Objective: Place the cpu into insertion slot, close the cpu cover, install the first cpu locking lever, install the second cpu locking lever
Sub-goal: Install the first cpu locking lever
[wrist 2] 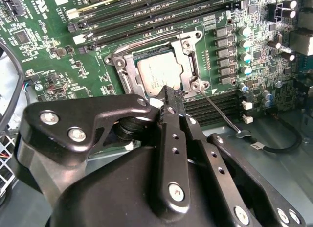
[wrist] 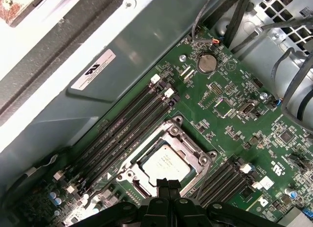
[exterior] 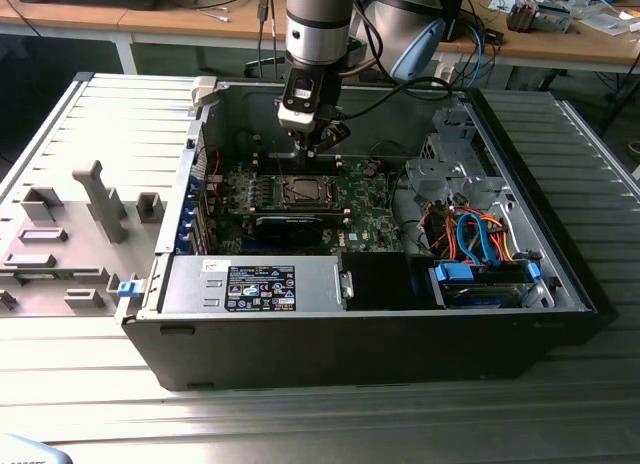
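Observation:
The cpu (wrist 2: 159, 73) lies in the insertion slot (exterior: 300, 191) on the green board, its silvery top showing through the window of the cpu cover (wrist 2: 187, 50), which lies flat over it. In the first wrist view the cpu (wrist: 166, 164) sits inside the cover (wrist: 190, 145) in the same way. A thin wire locking lever (wrist 2: 221, 112) angles out from one socket corner across the memory slots, its hooked end free. My gripper (wrist 2: 168, 93) is shut with nothing between its fingers, its tips just above the socket's near edge. Seen from outside, the gripper (exterior: 309, 154) hangs over the socket.
Rows of long memory slots (wrist 2: 146, 16) flank the socket. A long black card (exterior: 290, 224) lies just in front of it, a power supply (exterior: 250, 284) lower down. A drive cage with blue and orange cables (exterior: 480, 246) stands at the exterior view's right. The case walls (exterior: 185, 199) enclose everything.

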Robot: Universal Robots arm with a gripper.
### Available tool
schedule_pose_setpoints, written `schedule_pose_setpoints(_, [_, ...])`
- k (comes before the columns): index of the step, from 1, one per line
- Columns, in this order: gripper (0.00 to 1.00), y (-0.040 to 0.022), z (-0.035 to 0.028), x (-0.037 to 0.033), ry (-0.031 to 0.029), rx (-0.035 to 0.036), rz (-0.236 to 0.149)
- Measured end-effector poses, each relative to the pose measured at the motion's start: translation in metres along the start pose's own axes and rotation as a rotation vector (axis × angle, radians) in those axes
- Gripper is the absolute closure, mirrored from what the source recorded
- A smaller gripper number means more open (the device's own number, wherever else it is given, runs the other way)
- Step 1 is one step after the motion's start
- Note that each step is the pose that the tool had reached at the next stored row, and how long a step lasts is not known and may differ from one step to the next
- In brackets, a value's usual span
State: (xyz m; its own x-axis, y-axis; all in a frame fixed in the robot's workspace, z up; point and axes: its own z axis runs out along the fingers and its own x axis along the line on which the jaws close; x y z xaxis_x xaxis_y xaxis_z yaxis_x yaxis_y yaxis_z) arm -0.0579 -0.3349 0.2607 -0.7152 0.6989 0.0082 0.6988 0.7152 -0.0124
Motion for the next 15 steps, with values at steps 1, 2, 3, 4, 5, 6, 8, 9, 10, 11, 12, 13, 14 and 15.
schedule_pose_setpoints(1, [0.89,0.0000,0.0000,0.0000,0.0000,0.0000,-0.002])
schedule_pose_setpoints(2, [0.89,0.0000,0.0000,0.0000,0.0001,-0.0001,-0.004])
schedule_pose_setpoints(3, [0.89,0.0000,0.0000,0.0000,0.0000,-0.0001,-0.005])
schedule_pose_setpoints(4, [0.89,0.0000,0.0000,0.0000,0.0001,-0.0001,-0.007])
schedule_pose_setpoints(5, [0.89,0.0000,0.0000,0.0000,0.0000,-0.0001,-0.008])
schedule_pose_setpoints(6, [0.89,0.0000,0.0000,0.0000,0.0001,-0.0001,-0.009])
schedule_pose_setpoints(8, [0.89,0.0000,0.0000,0.0000,0.0001,-0.0002,-0.012])
schedule_pose_setpoints(9, [0.89,0.0000,0.0000,0.0000,0.0002,-0.0002,-0.013])
schedule_pose_setpoints(10, [0.89,0.0000,0.0000,0.0000,0.0002,-0.0002,-0.014])
schedule_pose_setpoints(11, [0.89,0.0000,0.0000,0.0000,0.0003,-0.0004,-0.015])
schedule_pose_setpoints(12, [0.89,0.0000,0.0000,0.0000,0.0005,-0.0006,-0.017])
schedule_pose_setpoints(13, [0.89,0.0000,0.0000,0.0000,0.0009,-0.0011,-0.019])
schedule_pose_setpoints(14, [0.89,-0.0001,-0.0001,0.0000,0.0030,-0.0030,-0.022])
schedule_pose_setpoints(15, [0.89,0.0000,0.0000,0.0000,0.0092,-0.0097,-0.024])
